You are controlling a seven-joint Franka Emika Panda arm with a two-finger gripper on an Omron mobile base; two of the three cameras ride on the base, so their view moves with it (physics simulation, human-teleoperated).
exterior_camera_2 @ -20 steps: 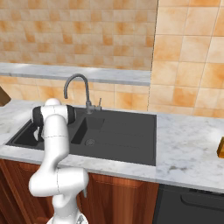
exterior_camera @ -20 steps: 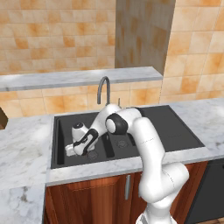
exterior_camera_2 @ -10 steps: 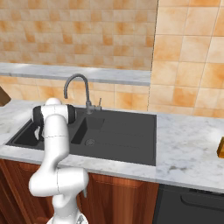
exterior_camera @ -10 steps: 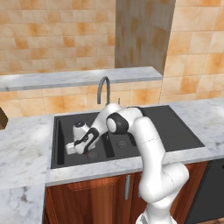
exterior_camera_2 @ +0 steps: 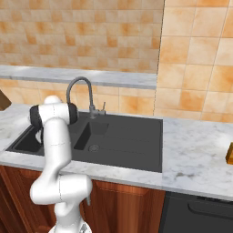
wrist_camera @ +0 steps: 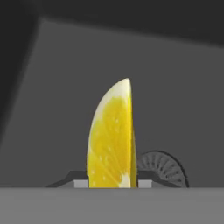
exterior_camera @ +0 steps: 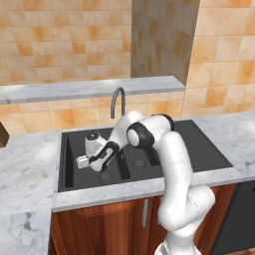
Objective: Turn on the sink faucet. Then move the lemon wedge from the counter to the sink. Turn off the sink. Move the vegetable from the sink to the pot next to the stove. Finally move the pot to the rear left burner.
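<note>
Hand view at centre: we see our gripper (wrist_camera: pixel 111 183) clamped on the lemon wedge (wrist_camera: pixel 111 138) above the sink (wrist_camera: pixel 175 87), near its drain (wrist_camera: pixel 162 168).

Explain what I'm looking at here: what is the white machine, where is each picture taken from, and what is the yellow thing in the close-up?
The white machine is a robot arm in a rendered kitchen. Two pictures come from cameras on its base, behind it to the left and to the right. Both show the black double sink set in a marble counter, with a curved faucet behind it. In the left base view the arm reaches down into the sink's smaller basin. The close-up comes from a camera on the hand, looking along its pincer. There the pincer is shut on a lemon wedge, with a round drain just behind.
</note>
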